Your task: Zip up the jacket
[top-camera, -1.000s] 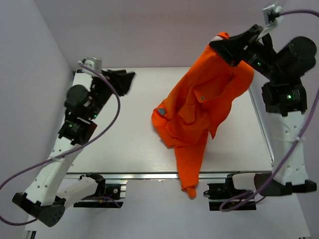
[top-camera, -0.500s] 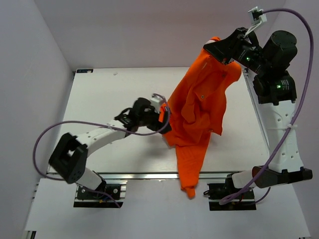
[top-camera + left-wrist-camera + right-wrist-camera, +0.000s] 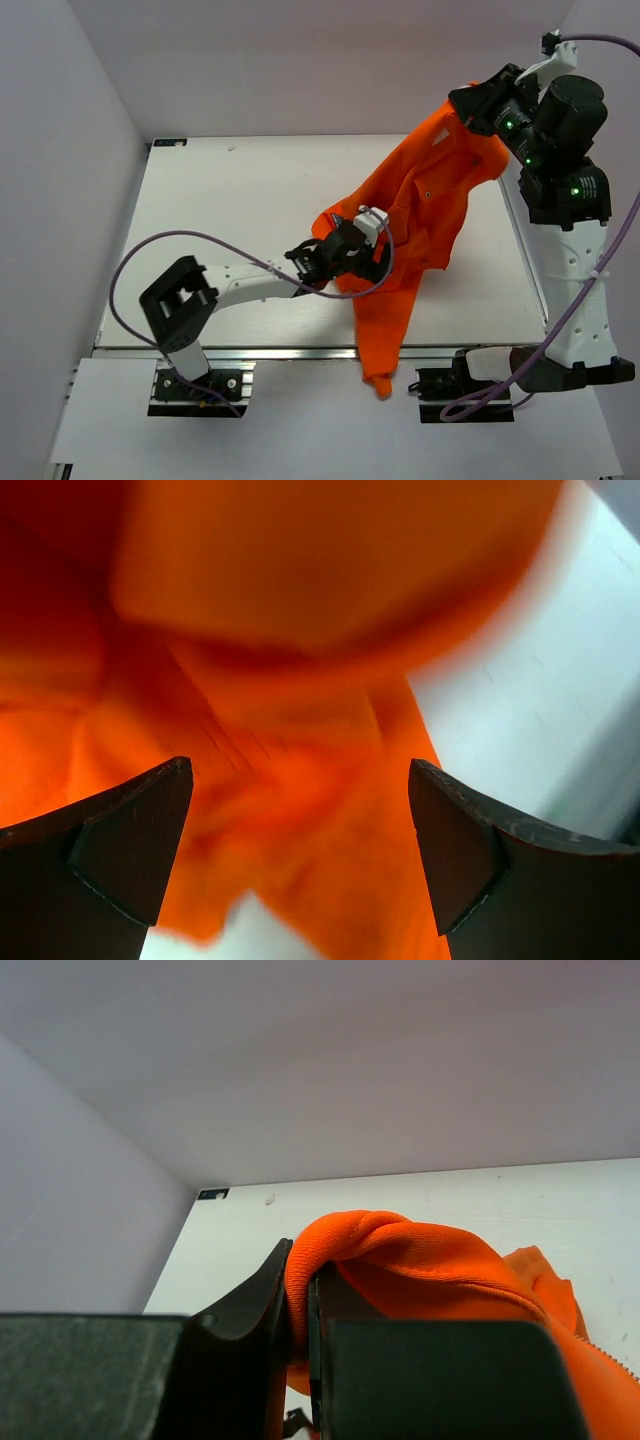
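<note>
The bright orange jacket [image 3: 420, 215] hangs from my right gripper [image 3: 468, 112] at the back right and drapes down across the table, one sleeve hanging over the front edge. My right gripper [image 3: 300, 1310] is shut on a bunched fold of the jacket [image 3: 420, 1260]. My left gripper [image 3: 372, 258] has reached across to the jacket's lower left part. In the left wrist view its jaws stand wide apart [image 3: 300, 870] just over crumpled orange fabric [image 3: 300, 730], holding nothing. The zipper and the dark patch do not show clearly.
The white table [image 3: 220, 210] lies left of the jacket. Its front edge has a metal rail [image 3: 280, 352]. Pale walls close in the back and both sides. The left arm's purple cable [image 3: 200, 238] loops above the table.
My left arm has swung from the left side across the table to the jacket's left edge. My right gripper has shifted right and pulled the top of the jacket with it.
</note>
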`<state>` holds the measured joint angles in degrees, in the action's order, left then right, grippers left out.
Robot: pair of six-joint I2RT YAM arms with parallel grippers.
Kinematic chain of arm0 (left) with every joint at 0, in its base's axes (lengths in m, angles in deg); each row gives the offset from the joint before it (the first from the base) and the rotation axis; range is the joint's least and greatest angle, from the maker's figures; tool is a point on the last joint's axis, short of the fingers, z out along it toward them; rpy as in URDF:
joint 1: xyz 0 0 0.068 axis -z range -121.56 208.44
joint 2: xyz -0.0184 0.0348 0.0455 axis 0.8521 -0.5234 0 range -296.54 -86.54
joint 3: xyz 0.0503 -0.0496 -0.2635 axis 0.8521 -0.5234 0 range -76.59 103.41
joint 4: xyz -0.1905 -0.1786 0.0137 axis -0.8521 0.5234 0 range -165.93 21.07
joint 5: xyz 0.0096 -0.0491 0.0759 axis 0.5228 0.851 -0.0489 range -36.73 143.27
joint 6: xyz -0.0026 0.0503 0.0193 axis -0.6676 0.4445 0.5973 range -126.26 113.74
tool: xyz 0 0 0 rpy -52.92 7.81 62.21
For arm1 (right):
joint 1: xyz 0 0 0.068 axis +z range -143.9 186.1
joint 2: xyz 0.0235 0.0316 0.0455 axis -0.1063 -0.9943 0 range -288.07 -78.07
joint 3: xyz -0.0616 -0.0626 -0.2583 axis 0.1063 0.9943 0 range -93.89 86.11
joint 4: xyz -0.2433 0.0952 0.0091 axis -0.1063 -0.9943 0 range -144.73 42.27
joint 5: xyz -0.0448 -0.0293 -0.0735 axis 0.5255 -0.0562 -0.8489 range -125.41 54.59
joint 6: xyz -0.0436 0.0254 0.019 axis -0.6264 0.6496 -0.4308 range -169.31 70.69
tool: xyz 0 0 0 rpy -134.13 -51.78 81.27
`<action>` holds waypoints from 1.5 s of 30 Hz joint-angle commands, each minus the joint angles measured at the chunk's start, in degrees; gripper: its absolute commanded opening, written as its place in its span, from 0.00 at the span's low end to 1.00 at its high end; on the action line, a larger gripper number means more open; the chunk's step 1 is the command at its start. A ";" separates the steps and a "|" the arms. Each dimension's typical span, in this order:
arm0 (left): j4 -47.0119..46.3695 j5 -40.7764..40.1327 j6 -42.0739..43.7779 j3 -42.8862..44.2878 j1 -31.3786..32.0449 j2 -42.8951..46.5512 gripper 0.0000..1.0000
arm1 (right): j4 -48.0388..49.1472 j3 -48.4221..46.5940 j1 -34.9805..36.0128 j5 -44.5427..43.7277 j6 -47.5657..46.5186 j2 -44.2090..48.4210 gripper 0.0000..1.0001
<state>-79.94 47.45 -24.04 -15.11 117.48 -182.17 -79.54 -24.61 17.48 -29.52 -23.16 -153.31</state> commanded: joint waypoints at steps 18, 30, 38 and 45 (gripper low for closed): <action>-7.69 -41.46 6.71 12.27 -4.70 4.70 0.00 | 0.35 -0.37 0.14 -26.54 -8.13 -1.48 0.00; -2.41 -38.11 22.33 31.15 -22.04 18.64 0.00 | 15.36 1.73 -0.21 -13.54 -20.09 3.78 0.00; 3.57 -38.65 28.16 49.78 -23.01 19.34 0.00 | 19.95 -4.24 -0.21 -7.92 -22.19 8.53 0.00; 7.69 -30.92 25.17 57.34 -23.01 28.57 0.00 | 29.42 -3.02 -0.21 -6.33 -22.46 17.40 0.00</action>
<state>-71.33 15.65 1.69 36.25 95.43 -161.17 -63.91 -26.92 17.87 -33.56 -42.46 -141.29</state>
